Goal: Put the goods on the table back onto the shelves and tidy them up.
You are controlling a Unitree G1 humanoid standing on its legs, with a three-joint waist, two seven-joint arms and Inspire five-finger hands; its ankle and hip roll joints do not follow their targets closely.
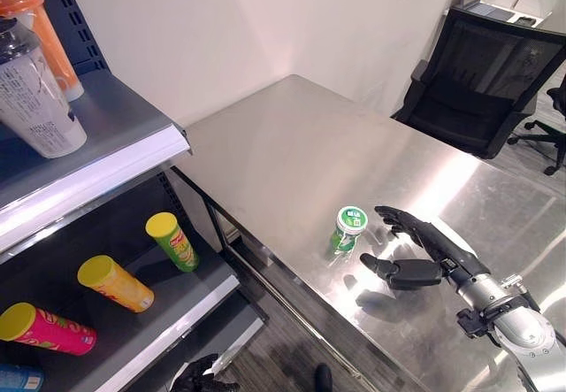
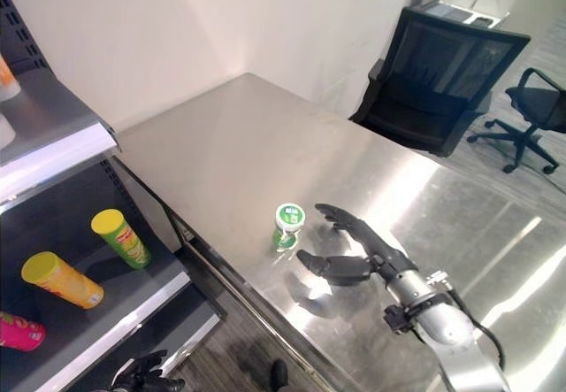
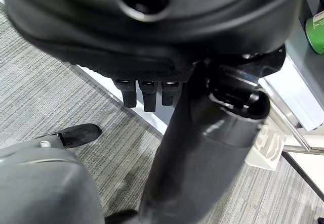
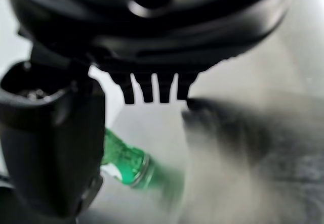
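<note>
A small green can with a white-and-green lid stands upright on the steel table near its front edge. My right hand hovers just to the can's right, open, with its fingers stretched toward the can and its thumb spread toward the front. There is a small gap between hand and can. The right wrist view has the green can showing beside the thumb. My left hand hangs low over the floor below the shelf, its fingers relaxed and holding nothing.
A grey shelf unit stands at the left. Its upper board carries a white-labelled bottle and an orange one. The lower board holds a green tube, a yellow tube and a pink tube, standing upright. A black office chair stands behind the table.
</note>
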